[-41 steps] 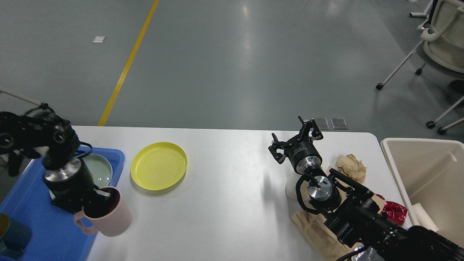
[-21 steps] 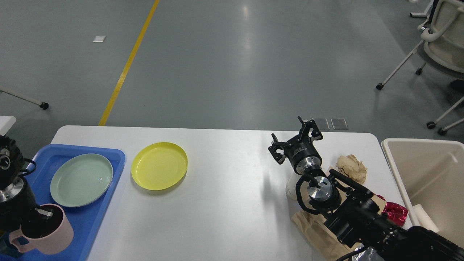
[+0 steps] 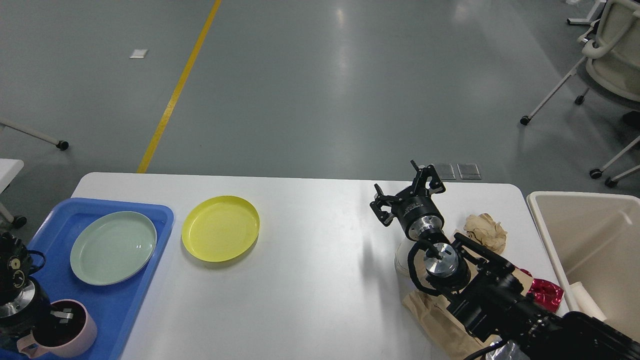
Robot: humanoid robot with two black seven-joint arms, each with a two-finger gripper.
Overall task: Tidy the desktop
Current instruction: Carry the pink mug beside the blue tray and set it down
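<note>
Desktop (image 3: 310, 280): white, wide, under both arms; blue tray (image 3: 125, 305) at its left end, beige bin (image 3: 580, 235) off its right end.

Left gripper (image 3: 55, 320): low at the tray's near corner, fingers down inside a pink mug (image 3: 60, 334). The mug's dark inside hides them, so whether they pinch the wall or stand free cannot be told. Mug appears to sit on the tray.

Right gripper (image 3: 407, 192): raised over the right part of the desktop, fingers spread wide, holding nothing.

Green plate (image 3: 113, 247): in the tray, just beyond the left fingers.

Yellow plate (image 3: 220, 228): on bare desktop, beside the tray, well apart from either gripper.

Crumpled brown paper (image 3: 485, 230): just right of the right fingers. Red foil wrapper (image 3: 545, 289) and flat brown paper (image 3: 435, 315): nearer the body, partly under the right arm.

Step in hand, by judgement: setting the mug into the tray. Next move calls for letting go and lifting straight out so the mug stays upright; then the yellow plate for the tray, the paper scraps for the bin.
</note>
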